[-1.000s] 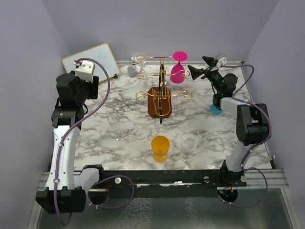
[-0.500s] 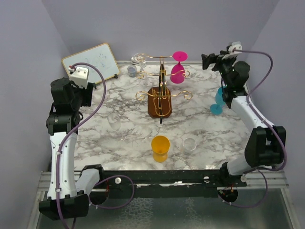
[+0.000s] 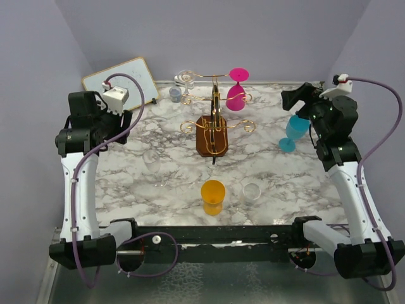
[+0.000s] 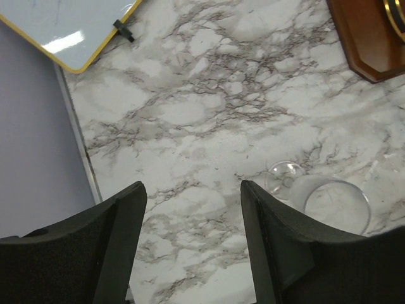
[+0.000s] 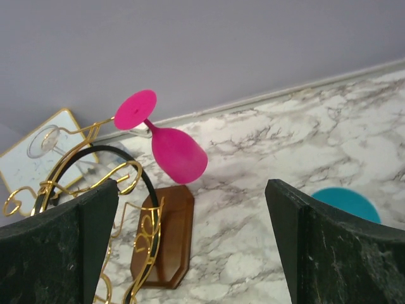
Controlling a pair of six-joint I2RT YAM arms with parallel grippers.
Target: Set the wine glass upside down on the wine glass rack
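Two glasses are seen hung upside down on the wine glass rack (image 3: 214,130): a pink glass (image 3: 236,95) at its back right and a hung clear glass (image 3: 185,78) at its back left. Two are left off it. A blue wine glass (image 3: 293,132) stands to the right of the rack, stem upright. The right gripper (image 5: 190,215) is held high above it, jaws spread wide with nothing between them. A clear wine glass (image 4: 323,197) is found left and in front of the rack, apparently upright too. The left gripper (image 4: 193,209) is raised over it, jaws parted and empty, with the glass off the finger nearer the rack. Which glass is meant next cannot be told. Each is judged easier to reach by the arm on its own side of the rack.
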